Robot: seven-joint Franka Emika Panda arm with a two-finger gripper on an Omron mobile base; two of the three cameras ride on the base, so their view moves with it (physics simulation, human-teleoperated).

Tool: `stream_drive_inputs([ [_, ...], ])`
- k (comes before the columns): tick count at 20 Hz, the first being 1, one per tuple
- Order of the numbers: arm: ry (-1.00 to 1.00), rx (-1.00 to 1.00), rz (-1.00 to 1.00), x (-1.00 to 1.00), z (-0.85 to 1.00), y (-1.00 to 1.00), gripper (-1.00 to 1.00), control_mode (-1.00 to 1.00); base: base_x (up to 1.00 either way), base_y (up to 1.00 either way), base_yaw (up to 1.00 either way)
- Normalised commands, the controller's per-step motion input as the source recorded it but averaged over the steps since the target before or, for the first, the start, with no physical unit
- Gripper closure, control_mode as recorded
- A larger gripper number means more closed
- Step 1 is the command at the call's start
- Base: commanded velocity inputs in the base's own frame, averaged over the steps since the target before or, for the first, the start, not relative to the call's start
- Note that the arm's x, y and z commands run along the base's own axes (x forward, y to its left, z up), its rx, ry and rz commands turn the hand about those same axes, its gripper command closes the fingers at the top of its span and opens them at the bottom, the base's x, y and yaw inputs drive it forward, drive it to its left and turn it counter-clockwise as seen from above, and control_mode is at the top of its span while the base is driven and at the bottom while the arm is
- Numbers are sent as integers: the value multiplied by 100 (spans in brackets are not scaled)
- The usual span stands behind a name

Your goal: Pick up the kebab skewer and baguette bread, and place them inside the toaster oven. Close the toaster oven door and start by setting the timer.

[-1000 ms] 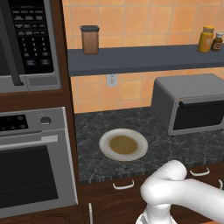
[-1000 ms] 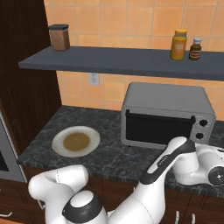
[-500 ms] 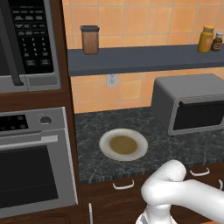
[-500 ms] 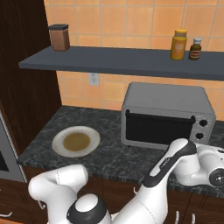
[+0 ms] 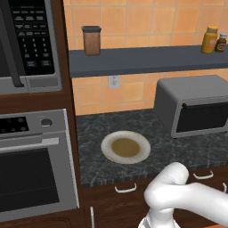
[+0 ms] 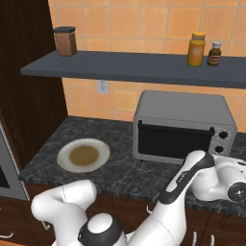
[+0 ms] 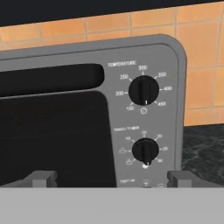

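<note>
The grey toaster oven (image 6: 185, 125) stands on the dark counter with its dark-glass door (image 6: 175, 139) shut. In the hand view the oven's front (image 7: 166, 122) is close ahead, with the door (image 7: 52, 131) on the left. A temperature knob (image 7: 143, 90) sits above the timer knob (image 7: 145, 151) on the right panel. My gripper (image 7: 113, 180) is open, its fingertips (image 7: 41, 177) far apart and level with the panel's bottom, just short of the timer knob. The kebab skewer and baguette bread are hidden. The toaster oven (image 5: 196, 104) also shows at the right of the left base view.
A white plate (image 5: 125, 147) with a brown middle lies on the counter left of the toaster oven. A black microwave (image 5: 26, 44) and a steel built-in oven (image 5: 31, 169) fill the left wall. The shelf (image 6: 134, 67) above carries a brown jar (image 6: 66, 41) and two bottles (image 6: 197, 49).
</note>
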Motion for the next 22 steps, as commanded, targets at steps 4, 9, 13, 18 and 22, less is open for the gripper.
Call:
stream_drive_inputs([
  [4, -1, 0, 0, 11, 0, -7, -100, -100, 0, 0, 0],
  [9, -1, 0, 1, 8, 0, -9, -100, -100, 0, 0, 0],
  [13, -3, 0, 0, 1, 0, -9, -100, -100, 0, 0, 0],
  [18, -2, 0, 0, 4, -1, -12, -100, -100, 0, 0, 0],
  [22, 0, 0, 0, 6, -5, -13, -100, -100, 0, 0, 0],
])
